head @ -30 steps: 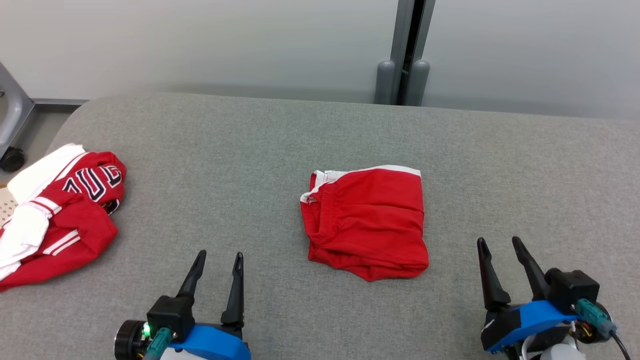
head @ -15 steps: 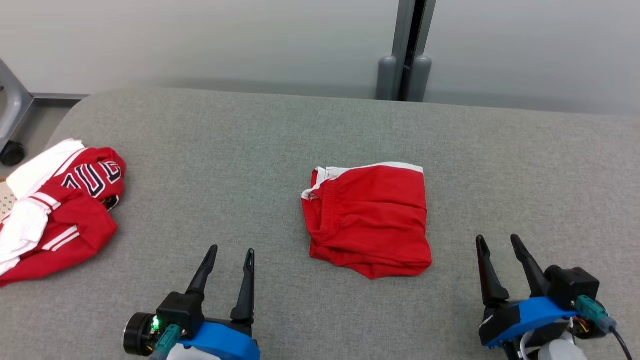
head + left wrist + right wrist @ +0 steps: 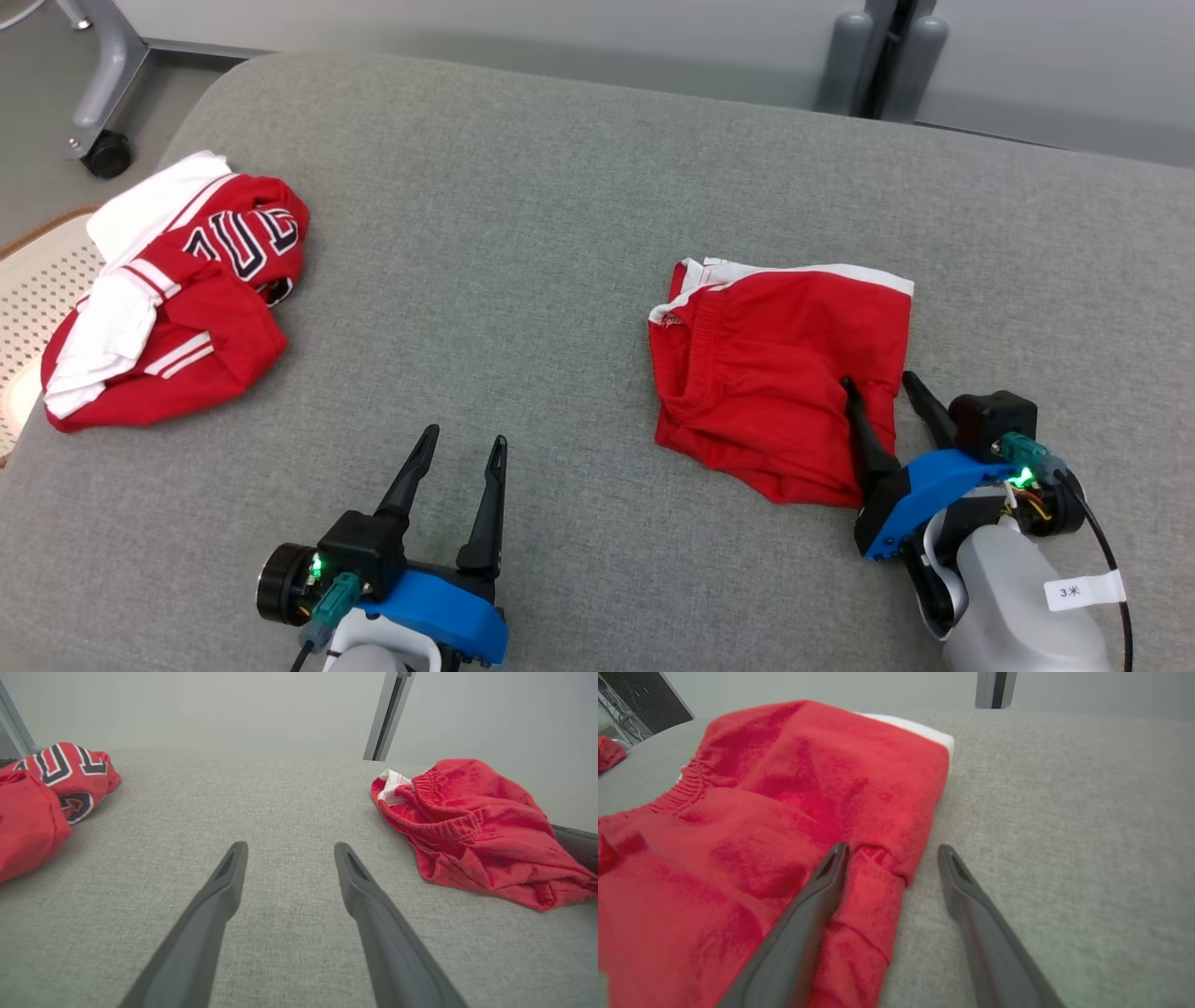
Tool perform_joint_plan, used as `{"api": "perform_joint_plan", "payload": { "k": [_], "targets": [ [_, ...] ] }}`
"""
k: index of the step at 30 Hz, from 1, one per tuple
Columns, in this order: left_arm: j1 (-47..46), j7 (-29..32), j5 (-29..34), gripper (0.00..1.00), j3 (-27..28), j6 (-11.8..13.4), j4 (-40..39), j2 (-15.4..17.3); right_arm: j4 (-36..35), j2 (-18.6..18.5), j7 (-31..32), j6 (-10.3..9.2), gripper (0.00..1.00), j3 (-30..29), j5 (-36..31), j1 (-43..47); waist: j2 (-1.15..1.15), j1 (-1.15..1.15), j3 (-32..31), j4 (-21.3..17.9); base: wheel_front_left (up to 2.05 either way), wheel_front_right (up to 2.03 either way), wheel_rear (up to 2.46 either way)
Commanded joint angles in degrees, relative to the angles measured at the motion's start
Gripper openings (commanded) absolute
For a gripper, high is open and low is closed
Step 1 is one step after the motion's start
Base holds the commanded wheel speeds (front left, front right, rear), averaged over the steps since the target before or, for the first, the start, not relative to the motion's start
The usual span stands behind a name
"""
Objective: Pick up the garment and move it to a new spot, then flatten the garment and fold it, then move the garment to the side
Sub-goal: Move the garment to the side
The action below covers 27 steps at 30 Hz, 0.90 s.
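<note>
A folded red garment (image 3: pixel 775 373) with a white trim band lies right of centre on the grey padded table (image 3: pixel 560 187). My right gripper (image 3: pixel 876 379) is open and straddles the garment's right edge. In the right wrist view its left finger (image 3: pixel 817 891) lies over the red cloth (image 3: pixel 784 812) and its right finger over bare grey fabric. Nothing is pinched. My left gripper (image 3: pixel 467 434) is open over bare table, well left of the garment (image 3: pixel 472 826), with its fingers (image 3: pixel 224 882) empty.
A crumpled red and white jersey (image 3: pixel 177 308) with dark lettering lies at the table's left edge, also in the left wrist view (image 3: pixel 37 798). Beyond that edge are a perforated pale seat (image 3: pixel 37 289) and a castered grey leg (image 3: pixel 105 154). Grey posts (image 3: pixel 882 56) stand behind the table.
The head camera has tilted down and turned, shifting the whole picture. My right gripper has reached forward from the bare table to the garment's right edge. The left gripper stays open.
</note>
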Motion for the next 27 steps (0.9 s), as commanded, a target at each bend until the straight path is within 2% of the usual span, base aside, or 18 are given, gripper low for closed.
{"api": "perform_joint_plan", "payload": {
  "k": [1, 2, 3, 7, 10, 16, 21, 27],
  "targets": [
    [-0.71, -0.16, -0.17, 1.00, 0.08, 0.07, 0.03, -0.05, 3.84, -0.16, 0.14, 0.00, 0.80, 0.55, 0.19, -1.51, 0.00, 0.00, 1.21, 1.52, 0.00, 0.00, 0.00],
    [-0.71, -0.16, -0.21, 1.00, 0.25, 0.09, -0.02, -0.05, 5.40, -0.07, 0.16, 0.00, 0.34, 0.81, 0.64, -1.57, 0.00, 0.00, 1.30, 1.58, 0.00, 0.00, 0.00],
    [-0.66, -0.16, -0.21, 1.00, 0.56, 0.14, -0.08, -0.04, 6.50, 0.01, -0.13, 0.00, 0.00, 1.06, 1.02, -1.55, 0.00, 0.00, 1.34, 1.46, 0.00, 0.00, 0.00],
    [-0.62, -0.16, 0.29, 1.00, 1.23, 0.17, -0.32, -0.06, 7.73, -0.06, -0.69, -0.02, 0.00, 0.47, 1.25, -1.83, 0.00, 0.00, 1.13, -0.10, 0.00, 0.00, 0.00],
    [-0.40, -0.16, 0.27, 1.00, 2.04, -0.03, -0.41, -0.06, 6.41, -0.61, -0.96, -0.08, 0.00, -0.24, 1.04, -1.77, 0.00, 0.00, 0.34, -3.72, 0.00, 0.00, 0.00],
    [-1.80, -0.16, 1.30, 1.00, 1.77, -0.66, -0.56, -0.05, 0.80, -0.28, -1.06, -0.05, 0.00, 1.51, 2.99, 0.06, 0.00, 0.00, -0.68, -15.36, 0.00, 0.00, 0.00],
    [-3.50, -0.16, 2.55, 1.00, -0.98, -1.24, -0.54, -0.01, -2.13, -0.26, -1.11, -0.04, 0.00, 4.46, 5.47, 1.56, 0.00, 0.00, -0.32, -25.33, 0.00, 0.00, 0.00],
    [-5.76, -0.16, 2.31, 1.00, -5.43, -1.43, -0.30, -0.05, -4.66, -0.15, -1.12, -0.01, 0.00, 5.76, 7.25, 3.76, 0.00, 0.00, 1.05, -32.84, 0.00, 0.00, 0.00]
  ]
}}
